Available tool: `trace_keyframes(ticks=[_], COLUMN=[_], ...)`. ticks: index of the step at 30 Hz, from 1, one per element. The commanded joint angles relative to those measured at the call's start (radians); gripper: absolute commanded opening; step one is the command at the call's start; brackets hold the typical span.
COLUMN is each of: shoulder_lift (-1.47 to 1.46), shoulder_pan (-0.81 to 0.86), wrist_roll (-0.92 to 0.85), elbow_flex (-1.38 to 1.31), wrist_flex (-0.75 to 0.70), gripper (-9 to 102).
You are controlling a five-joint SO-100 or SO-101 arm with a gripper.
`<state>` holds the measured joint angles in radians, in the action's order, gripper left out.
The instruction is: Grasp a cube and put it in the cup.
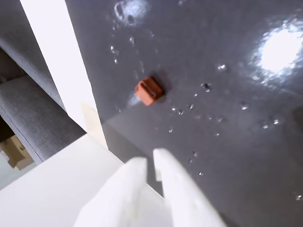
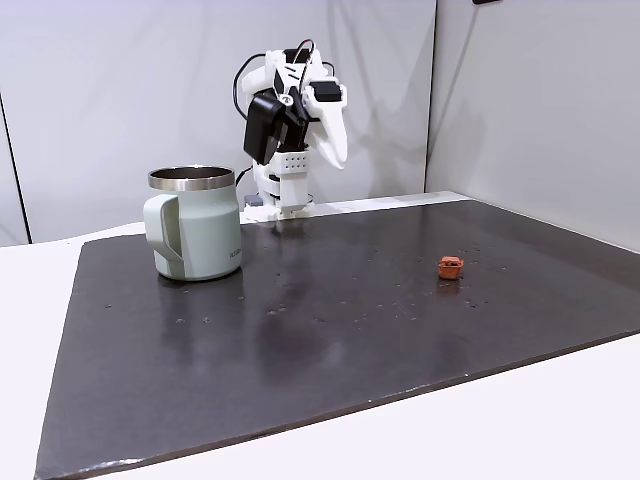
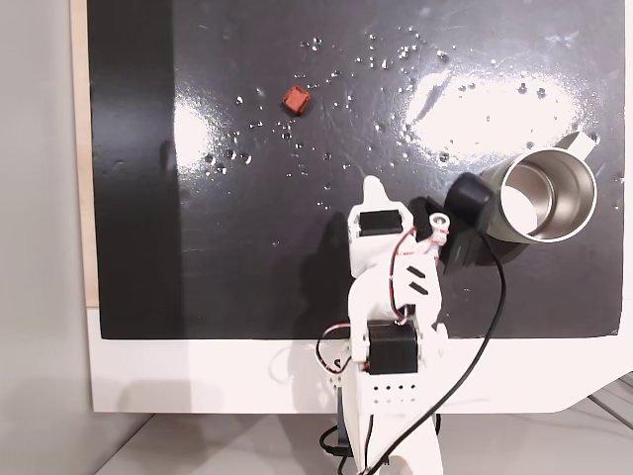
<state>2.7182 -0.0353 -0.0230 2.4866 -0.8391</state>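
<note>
We are looking down past the white gripper [image 1: 150, 161], its fingers nearly together and holding nothing, hanging above the dark mat [image 1: 227, 142]. The orange cube [image 1: 148, 90] is lying alone on the mat, well apart from the sage-green cup [image 2: 196, 236], which is standing upright at the fixed view's left.

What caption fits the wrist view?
End effector hovering short of the small orange cube on the dark, speckled mat.

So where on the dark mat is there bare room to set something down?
The widest bare stretch lies between the cup and the cube, and along the mat's near edge in that fixed view. The strip by the arm's base, beside the cup, is tighter.
</note>
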Motion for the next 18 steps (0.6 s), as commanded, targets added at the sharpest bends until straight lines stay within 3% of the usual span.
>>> trace_keyframes(ticks=[1, 9, 18], shoulder_lift=[-0.163, -0.555, -0.781], shoulder_pan=[-0.008, -0.018, -0.018], wrist_roll=[-0.011, -0.020, -0.117], elbow_flex=[-0.199, -0.565, -0.804], wrist_flex=[-0.003, -0.129, -0.222], gripper=[0, 0, 0])
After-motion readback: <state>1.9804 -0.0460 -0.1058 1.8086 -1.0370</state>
